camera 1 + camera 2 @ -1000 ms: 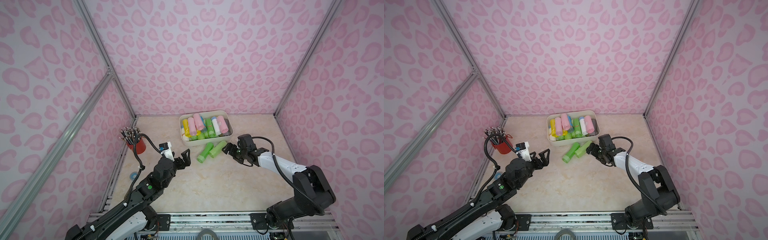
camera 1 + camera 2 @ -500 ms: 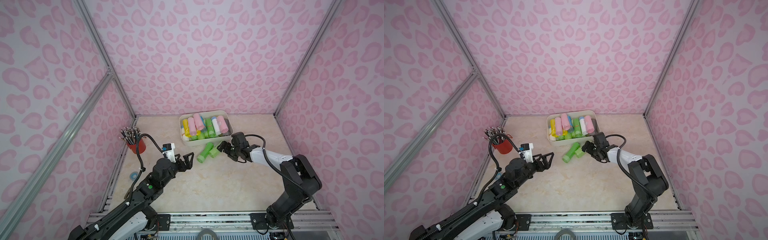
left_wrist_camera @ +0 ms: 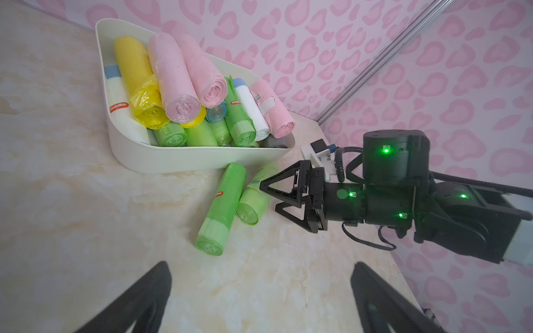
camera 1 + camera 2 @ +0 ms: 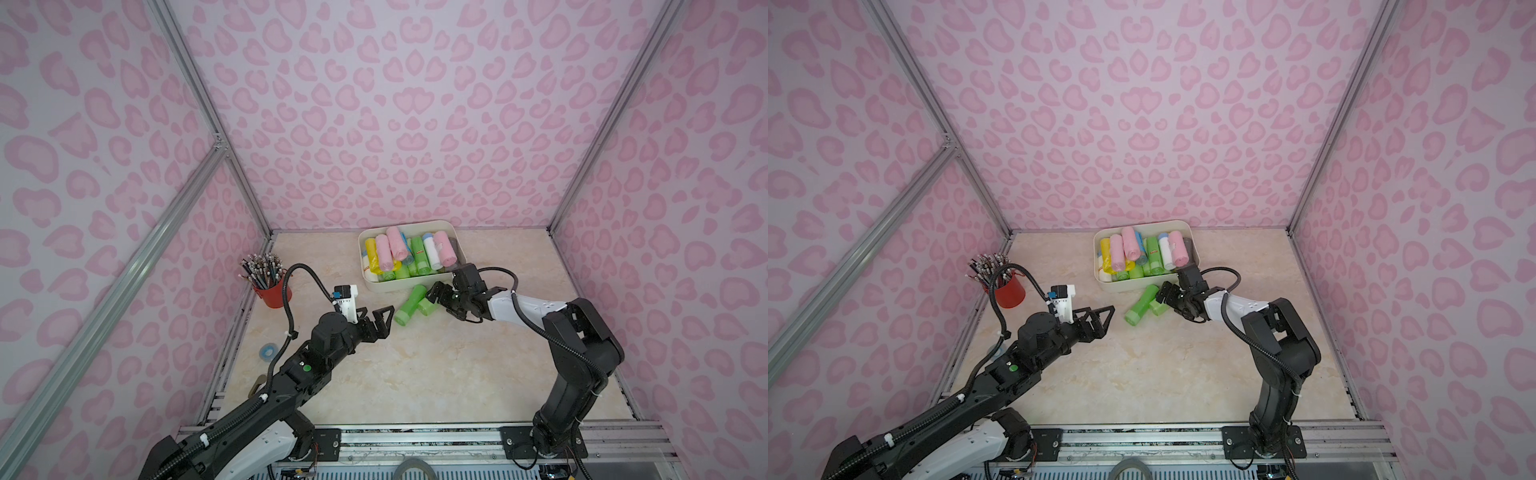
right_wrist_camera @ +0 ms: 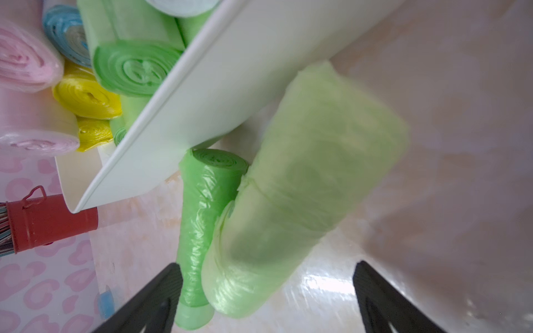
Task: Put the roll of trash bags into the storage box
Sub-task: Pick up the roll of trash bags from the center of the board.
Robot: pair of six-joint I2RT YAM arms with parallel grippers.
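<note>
Clearly the right gripper [image 4: 439,296] stands wide open and holds nothing. Its two fingers are on either side of the near end of the pale green roll [image 5: 302,184]. This roll lies on the table [image 4: 415,374], just in front of the near wall of the storage box [image 4: 399,287]. It touches a longer green roll [image 4: 409,305] on its left side. The left gripper [image 4: 384,324] is also wide open and empty, a little to the left of both rolls.

I think several things could go wrong. The rolls are round cylinders wrapped in thin, glossy, wrinkled film, so a grip at the end only may slip, or the soft roll may squash and turn. The left finger can catch the neighbour roll and push it away. The far end of the pale roll is very near the smooth, hard plastic wall, so a lift may knock against it. The shallow box is already heaped with pink, yellow, white and green rolls, and a new one put on top could roll over the low rounded rim.
</note>
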